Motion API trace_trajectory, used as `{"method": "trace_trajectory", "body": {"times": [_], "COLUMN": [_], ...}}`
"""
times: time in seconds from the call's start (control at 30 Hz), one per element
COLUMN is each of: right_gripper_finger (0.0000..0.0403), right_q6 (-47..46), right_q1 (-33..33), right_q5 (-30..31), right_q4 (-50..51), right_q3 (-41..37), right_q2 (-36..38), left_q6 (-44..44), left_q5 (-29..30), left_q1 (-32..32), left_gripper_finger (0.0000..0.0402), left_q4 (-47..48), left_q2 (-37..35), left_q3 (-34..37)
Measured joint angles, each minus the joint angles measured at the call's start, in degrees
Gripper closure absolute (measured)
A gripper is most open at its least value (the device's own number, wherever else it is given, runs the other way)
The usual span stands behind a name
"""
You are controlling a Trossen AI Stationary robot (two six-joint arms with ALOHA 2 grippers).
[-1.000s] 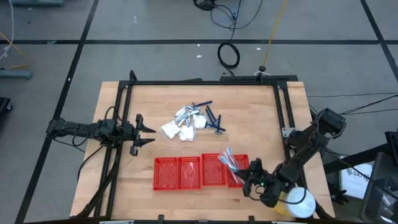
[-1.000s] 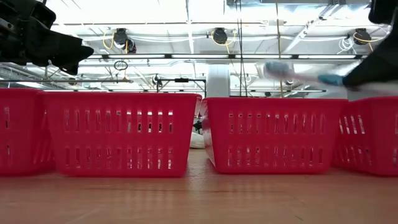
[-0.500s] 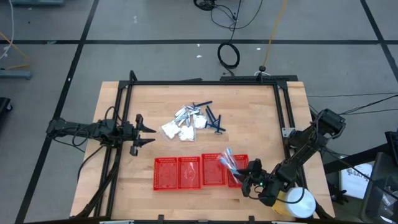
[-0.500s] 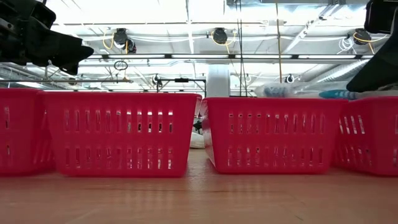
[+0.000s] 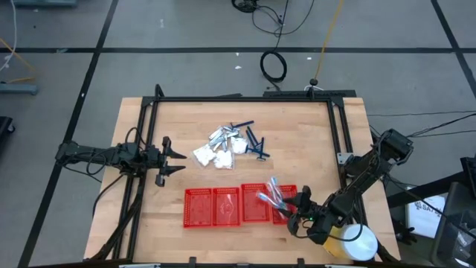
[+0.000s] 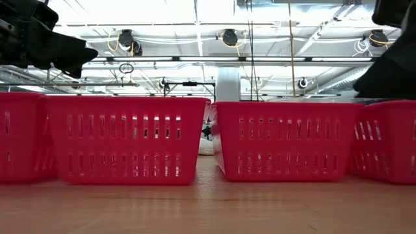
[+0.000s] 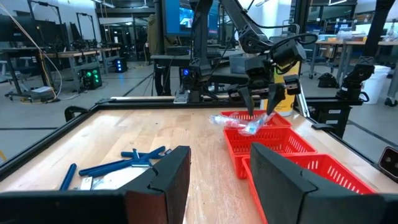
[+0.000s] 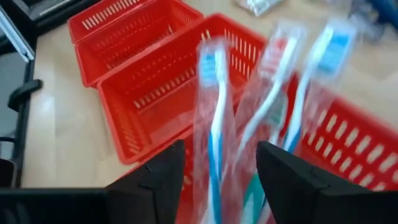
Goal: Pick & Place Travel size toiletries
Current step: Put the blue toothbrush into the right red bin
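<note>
A pile of toiletries (image 5: 232, 144) lies in the table's middle: white packets, foil sachets and dark blue sticks (image 7: 118, 167). Four pale clear-wrapped sticks (image 8: 214, 106) lie slanting over the rightmost red basket (image 5: 286, 202), their heads past its rim (image 5: 268, 195). My right gripper (image 5: 299, 211) hangs open just above their near ends, its fingers (image 8: 163, 177) on either side and apart from them; it also shows in the left wrist view (image 7: 261, 107). My left gripper (image 5: 175, 158) waits open at the table's left edge, pointing level.
Four red mesh baskets (image 5: 223, 206) stand in a row along the near edge. A black rail frame (image 5: 338, 134) borders the table. A white round object (image 5: 358, 242) sits at the near right corner beside my right arm. Bare wood lies between pile and baskets.
My right gripper has opened and rolled a little while staying over the rightmost basket. The wrapped stick it held above the basket rims has dropped out of the low view and now lies with the other wrapped sticks.
</note>
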State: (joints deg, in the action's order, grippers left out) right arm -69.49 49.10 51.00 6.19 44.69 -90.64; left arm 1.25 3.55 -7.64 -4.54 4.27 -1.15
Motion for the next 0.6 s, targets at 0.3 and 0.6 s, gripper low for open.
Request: {"method": "trace_trajectory", "body": {"times": [0.3, 0.6], "right_gripper_finger": [0.0265, 0.0386], "right_q6": [31.76, 57.78], "right_q1": [-6.33, -17.34], "right_q5": [-3.47, -24.79], "right_q4": [-11.55, -4.20], "right_q3": [0.41, 13.16], "right_q2": [3.35, -0.42], "left_q6": [-0.01, 0.00], "left_q5": [0.00, -0.01], "left_q1": [0.00, 0.00], "left_gripper_finger": [0.0236, 0.0236], "left_q4": [0.01, -0.01], "left_q2": [0.00, 0.01], "left_q3": [0.01, 0.02]}}
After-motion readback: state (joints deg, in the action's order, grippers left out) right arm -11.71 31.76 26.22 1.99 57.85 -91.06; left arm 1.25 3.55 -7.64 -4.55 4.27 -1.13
